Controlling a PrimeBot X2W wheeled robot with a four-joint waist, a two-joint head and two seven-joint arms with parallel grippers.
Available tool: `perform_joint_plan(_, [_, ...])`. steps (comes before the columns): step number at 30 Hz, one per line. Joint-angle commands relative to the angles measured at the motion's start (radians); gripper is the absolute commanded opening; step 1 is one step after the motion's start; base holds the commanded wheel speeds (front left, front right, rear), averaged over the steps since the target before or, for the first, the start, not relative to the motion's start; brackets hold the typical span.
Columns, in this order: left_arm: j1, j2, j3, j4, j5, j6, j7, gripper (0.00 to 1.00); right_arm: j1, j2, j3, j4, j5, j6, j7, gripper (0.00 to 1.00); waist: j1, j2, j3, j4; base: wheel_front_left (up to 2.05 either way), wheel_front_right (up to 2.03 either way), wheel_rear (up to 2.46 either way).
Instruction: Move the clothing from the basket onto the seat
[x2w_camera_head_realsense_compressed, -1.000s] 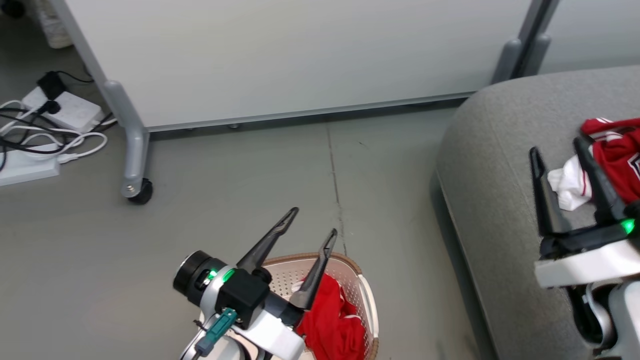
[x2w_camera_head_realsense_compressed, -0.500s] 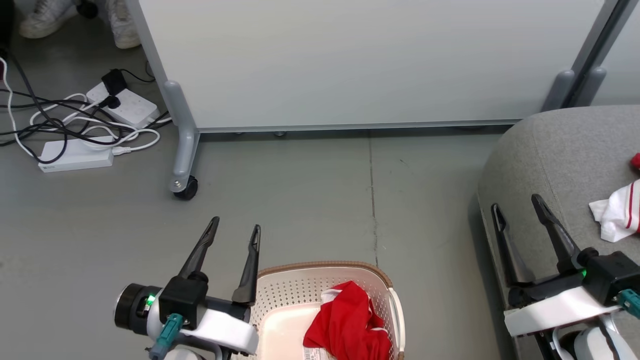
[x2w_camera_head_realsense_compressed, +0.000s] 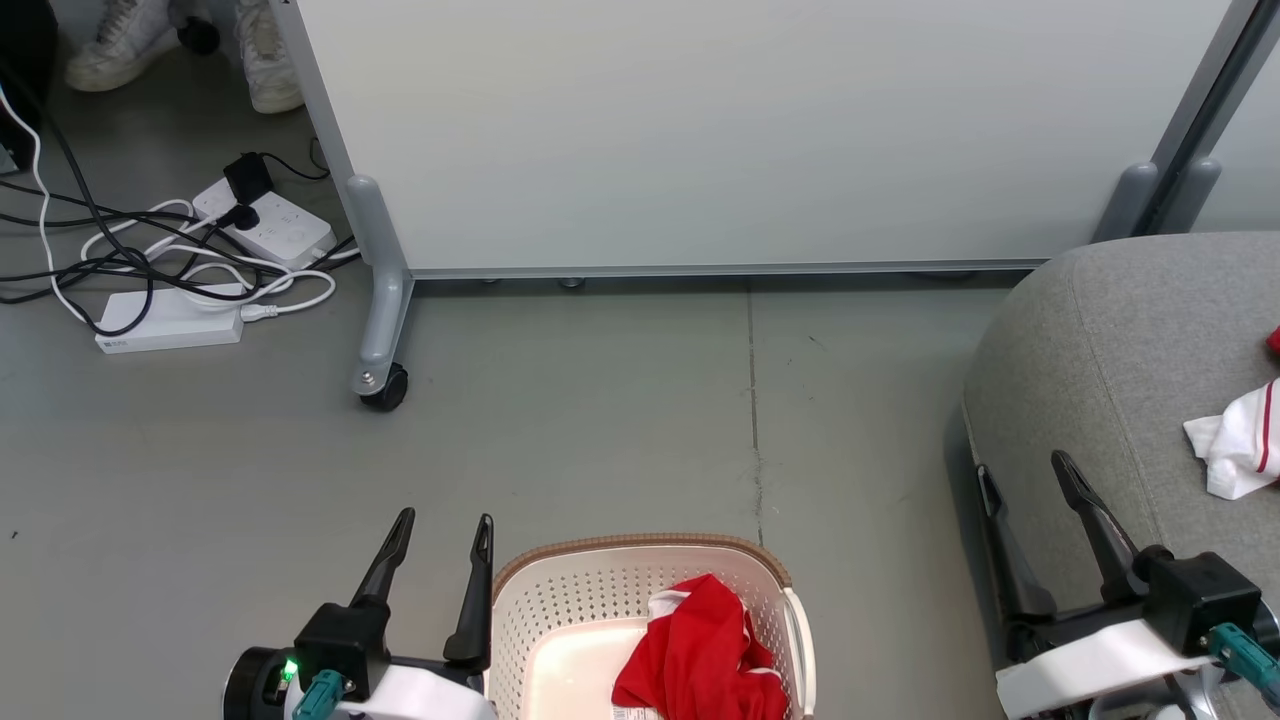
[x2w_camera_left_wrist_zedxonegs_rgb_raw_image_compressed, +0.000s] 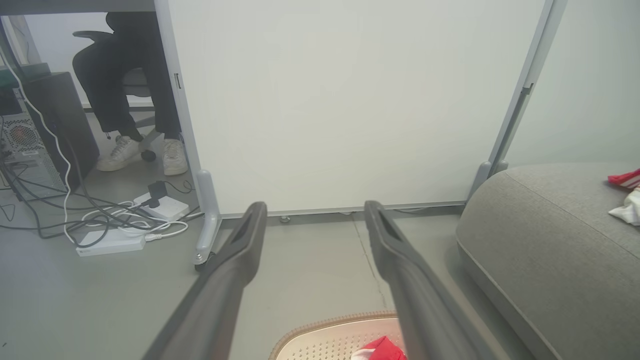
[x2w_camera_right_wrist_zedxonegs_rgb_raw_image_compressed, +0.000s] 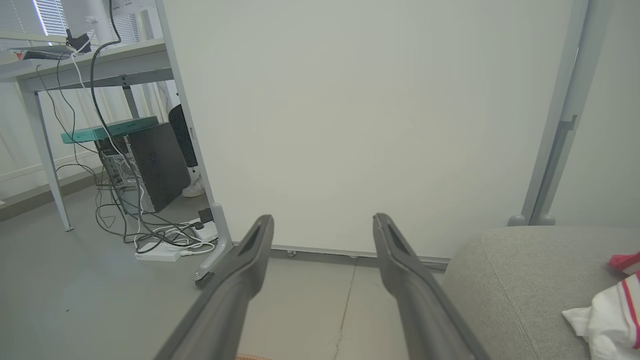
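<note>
Head view: red clothing (x2w_camera_head_realsense_compressed: 700, 660) lies in the near basket (x2w_camera_head_realsense_compressed: 640, 548). White cloth (x2w_camera_head_realsense_compressed: 1235, 450) is on the seat (x2w_camera_head_realsense_compressed: 1100, 330) at the right.
Left wrist view: the left gripper (x2w_camera_left_wrist_zedxonegs_rgb_raw_image_compressed: 315, 205) is open and empty.
Right wrist view: the right gripper (x2w_camera_right_wrist_zedxonegs_rgb_raw_image_compressed: 322, 217) is open too, ready to grab.

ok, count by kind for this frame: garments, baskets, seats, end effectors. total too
Garments: 2, a red garment in the basket and a white-and-red garment on the seat
Baskets: 1
Seats: 1
End effectors: 2, the left end effector and the right end effector, both open and holding nothing
Total: 6
</note>
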Motion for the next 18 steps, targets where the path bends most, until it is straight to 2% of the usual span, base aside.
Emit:
perform_joint_plan(1, [0.004, 0.003, 0.005, 0.005, -0.005, 0.0, 0.0, 1.0, 0.018, 0.002, -0.012, 0.006, -0.007, 0.0, -0.002, 1.0, 0.0, 0.0, -0.001, 0.0, 0.0, 0.0, 0.0])
perform_joint_plan(18, [0.008, 0.003, -0.008, 0.021, 0.001, -0.008, 0.0, 1.0, 0.021, 0.021, -0.02, 0.031, -0.016, 0.0, -0.002, 1.0, 0.0, 0.0, -0.003, -0.009, 0.0, 0.0, 0.0])
